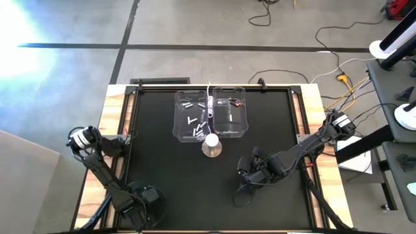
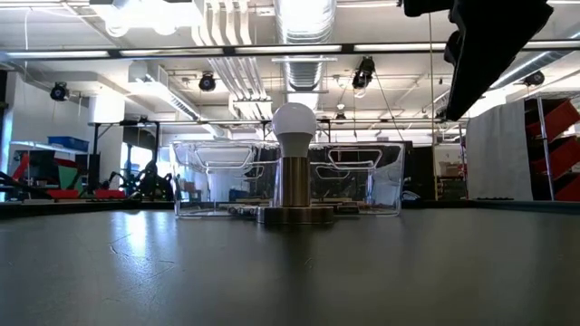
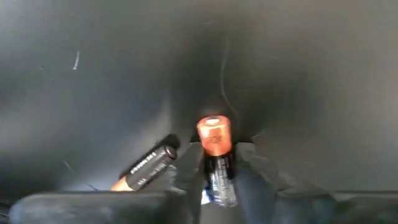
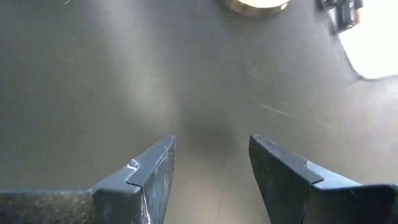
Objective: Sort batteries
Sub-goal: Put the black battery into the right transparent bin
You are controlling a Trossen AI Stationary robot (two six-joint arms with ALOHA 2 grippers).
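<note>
My left gripper [image 3: 216, 169] is near the table's near-left corner [image 1: 146, 197], shut on a dark battery with a copper-orange end [image 3: 214, 138]. A second dark battery [image 3: 148, 165] lies on the black mat beside its finger. My right gripper [image 4: 211, 168] hovers open over bare mat, right of centre [image 1: 249, 174], with nothing between its fingers. Two clear bins stand at the far middle. The left bin [image 1: 192, 116] holds several silvery-white batteries. The right bin [image 1: 231, 114] holds a few dark ones. My left gripper pinches the dark battery by its body [image 3: 219, 179] between the two fingers [image 3: 188, 169]. The battery lies along the fingers, and its copper-orange end sticks out past their tips. Whether it rests on the mat or is lifted clear, I cannot tell.
A white ball on a round metal base [image 1: 212, 144] stands just in front of the bins, with a white cable running to the far edge; it shows in the low view [image 2: 294, 163] too. Wooden table edges [image 1: 112, 130] frame the black mat. Cables lie on the floor beyond.
</note>
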